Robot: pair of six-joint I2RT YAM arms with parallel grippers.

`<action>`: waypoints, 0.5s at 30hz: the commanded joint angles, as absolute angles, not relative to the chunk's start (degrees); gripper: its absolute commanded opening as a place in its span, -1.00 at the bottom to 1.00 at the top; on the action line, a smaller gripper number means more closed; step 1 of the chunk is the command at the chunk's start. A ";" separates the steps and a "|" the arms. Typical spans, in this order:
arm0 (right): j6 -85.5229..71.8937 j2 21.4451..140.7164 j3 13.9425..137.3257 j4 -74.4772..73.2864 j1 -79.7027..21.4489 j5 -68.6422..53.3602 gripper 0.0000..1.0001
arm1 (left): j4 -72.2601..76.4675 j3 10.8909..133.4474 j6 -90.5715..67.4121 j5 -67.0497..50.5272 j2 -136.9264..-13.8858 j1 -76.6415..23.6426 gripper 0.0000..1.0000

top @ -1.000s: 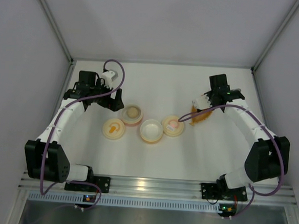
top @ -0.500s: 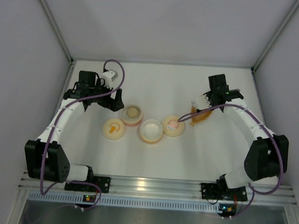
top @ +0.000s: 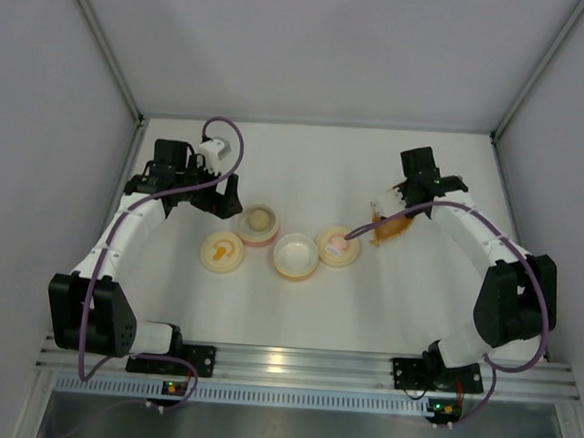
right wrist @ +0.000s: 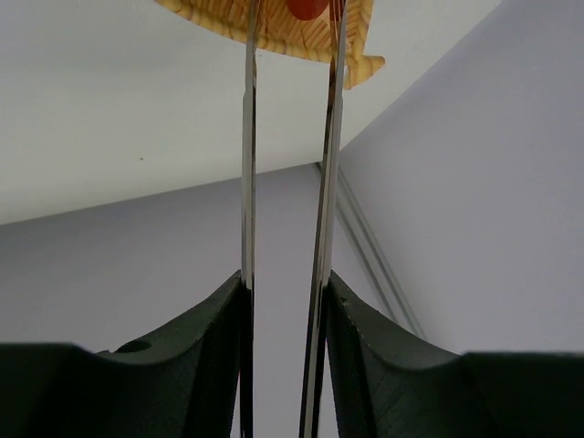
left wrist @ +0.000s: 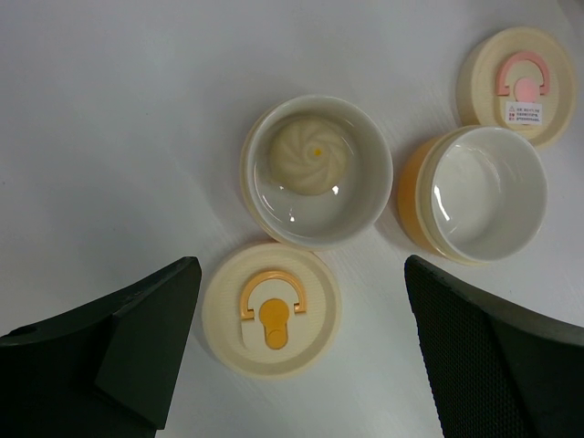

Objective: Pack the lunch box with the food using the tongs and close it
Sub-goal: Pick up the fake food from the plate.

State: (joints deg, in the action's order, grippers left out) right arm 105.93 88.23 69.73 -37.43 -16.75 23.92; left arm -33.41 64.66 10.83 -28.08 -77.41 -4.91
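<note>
Right jaws part-closed, clamping tongs (right wrist: pixel 325 182). Tong arms run straight ahead to top of frame. Red-orange piece (right wrist: pixel 306 7) lies between their tips, on leaf dish (right wrist: pixel 274 36). Left jaws wide open, empty.

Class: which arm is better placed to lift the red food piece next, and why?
Right. The right gripper is shut on the tongs, whose arms straddle the red piece on the leaf dish. The left gripper hangs open, empty, over the round containers.
</note>
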 commanded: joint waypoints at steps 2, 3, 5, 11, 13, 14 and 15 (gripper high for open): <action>106.26 89.03 69.79 -36.30 -18.01 25.22 -0.27 | -31.46 64.07 11.16 -29.09 -77.78 -4.39 0.96; 106.26 89.12 69.70 -36.39 -18.10 25.22 -0.28 | -31.46 64.07 11.16 -29.18 -77.78 -4.39 0.96; 106.17 89.21 69.70 -36.47 -18.28 25.31 -0.29 | -31.38 64.07 11.16 -29.27 -77.87 -4.39 0.97; 105.47 89.30 70.48 -37.09 -18.63 25.58 -0.46 | -31.46 64.16 11.16 -29.27 -77.78 -4.39 0.97; 104.94 89.12 71.01 -37.97 -18.55 25.75 -0.57 | -31.55 64.34 11.16 -29.27 -77.78 -4.39 0.96; 104.33 89.03 71.89 -38.23 -18.54 25.75 -0.60 | -31.73 64.42 11.25 -29.27 -77.61 -4.39 0.97; 103.72 88.51 72.68 -38.75 -18.63 25.66 -0.64 | -31.82 64.68 11.42 -29.27 -77.52 -4.39 0.96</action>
State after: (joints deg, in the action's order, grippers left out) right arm 105.27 88.79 69.78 -37.50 -17.41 24.47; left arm -33.41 64.29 10.83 -28.08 -77.41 -4.89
